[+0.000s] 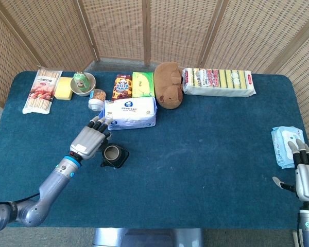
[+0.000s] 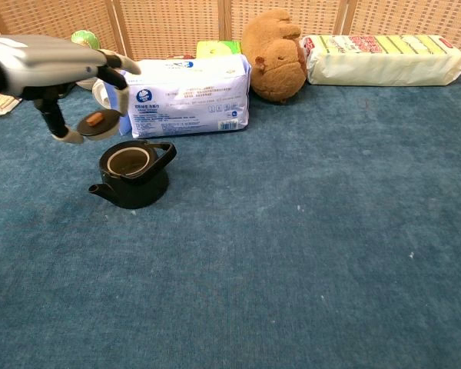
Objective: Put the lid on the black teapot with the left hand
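The lid (image 2: 95, 123), dark with a small brown knob, hangs in the air at the upper left of the chest view, pinched between the thumb and fingers of the left hand (image 2: 58, 69). It sits tilted, above and a little to the left of the black teapot (image 2: 133, 174), not touching it. The teapot stands upright on the blue table (image 2: 307, 254) in the left-centre of the frame, its mouth open, spout pointing left and handle folded down to the right. In the head view the left hand (image 1: 91, 139) lies just left of the teapot (image 1: 114, 155), fingers pointing toward the upper right.

Just behind the teapot lies a white tissue pack (image 2: 186, 96). Further back, along the top of the frame, are a brown plush toy (image 2: 273, 54), a long pack of yellow sponges (image 2: 380, 58) and a green doll in a bowl (image 1: 81, 82).

The right hand (image 1: 305, 172) rests at the lower right of the head view, fingers spread and holding nothing, beside a packet of wet wipes (image 1: 285, 144).
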Motion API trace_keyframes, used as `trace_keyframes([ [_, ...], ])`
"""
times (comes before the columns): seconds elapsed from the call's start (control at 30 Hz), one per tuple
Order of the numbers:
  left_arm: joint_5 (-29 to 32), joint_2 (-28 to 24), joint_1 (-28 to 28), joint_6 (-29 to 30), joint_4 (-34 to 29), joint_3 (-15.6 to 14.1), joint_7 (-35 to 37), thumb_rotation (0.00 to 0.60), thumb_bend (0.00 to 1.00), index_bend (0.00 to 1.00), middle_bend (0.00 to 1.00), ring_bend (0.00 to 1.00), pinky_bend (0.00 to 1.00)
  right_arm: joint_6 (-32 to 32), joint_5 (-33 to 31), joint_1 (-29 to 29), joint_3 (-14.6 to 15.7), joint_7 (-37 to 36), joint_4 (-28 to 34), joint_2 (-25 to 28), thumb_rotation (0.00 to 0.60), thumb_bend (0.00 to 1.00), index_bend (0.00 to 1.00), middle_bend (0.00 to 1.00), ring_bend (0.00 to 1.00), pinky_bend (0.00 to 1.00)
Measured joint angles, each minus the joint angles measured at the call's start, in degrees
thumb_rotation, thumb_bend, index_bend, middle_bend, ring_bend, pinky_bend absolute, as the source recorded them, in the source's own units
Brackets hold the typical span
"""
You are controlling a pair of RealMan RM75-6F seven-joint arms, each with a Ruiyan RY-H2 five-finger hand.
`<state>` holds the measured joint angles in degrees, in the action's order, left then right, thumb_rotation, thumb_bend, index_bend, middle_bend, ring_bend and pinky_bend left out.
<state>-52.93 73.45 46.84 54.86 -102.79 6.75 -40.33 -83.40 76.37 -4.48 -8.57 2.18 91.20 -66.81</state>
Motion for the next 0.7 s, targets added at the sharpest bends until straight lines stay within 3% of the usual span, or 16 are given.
trace_keyframes([
  [0.7, 6.77, 5.29, 5.27, 1.79, -0.83, -2.37, -8.74, 0.6, 0.27, 0.39, 0.0, 0.0, 0.05, -0.13, -0.45, 0.13, -0.29, -0.37, 0.31, 0.28, 0.6, 0.0, 0.02, 0.0, 0.0, 0.0],
])
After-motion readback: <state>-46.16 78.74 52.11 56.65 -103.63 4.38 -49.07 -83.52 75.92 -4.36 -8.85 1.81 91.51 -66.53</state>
